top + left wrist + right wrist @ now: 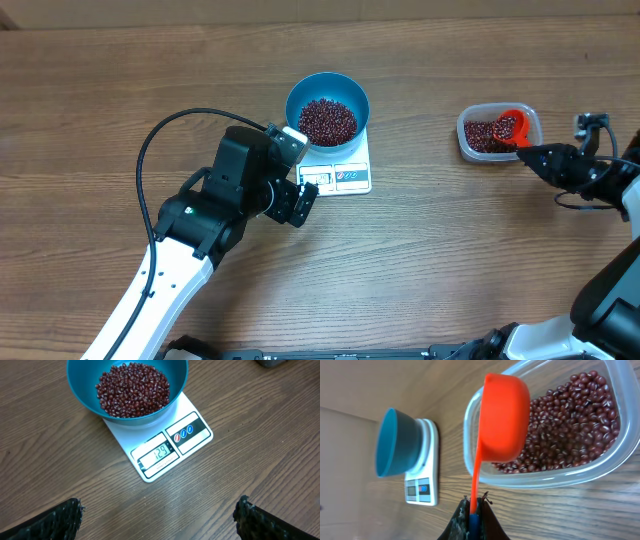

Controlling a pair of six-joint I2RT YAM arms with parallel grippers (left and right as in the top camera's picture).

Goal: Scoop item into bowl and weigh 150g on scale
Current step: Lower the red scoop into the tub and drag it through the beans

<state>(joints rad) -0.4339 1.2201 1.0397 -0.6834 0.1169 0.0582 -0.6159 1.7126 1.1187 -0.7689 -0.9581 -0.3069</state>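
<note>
A blue bowl (328, 108) holding a heap of dark red-brown beans (328, 121) stands on the white scale (340, 172), whose display (158, 454) reads 129. My left gripper (300, 200) hovers open just in front of the scale, its dark fingertips (62, 520) spread wide over bare wood. My right gripper (474, 504) is shut on the handle of an orange scoop (502, 415). The scoop's cup hangs over the clear container (498, 132), which holds more beans (570, 425). In the right wrist view the bowl (395, 442) and scale (422, 487) lie far off to the left.
The wooden table (100, 100) stretches around everything. The left arm's black cable (150, 150) loops over the table to the left of the bowl. A dark object (270, 362) shows at the top right edge of the left wrist view.
</note>
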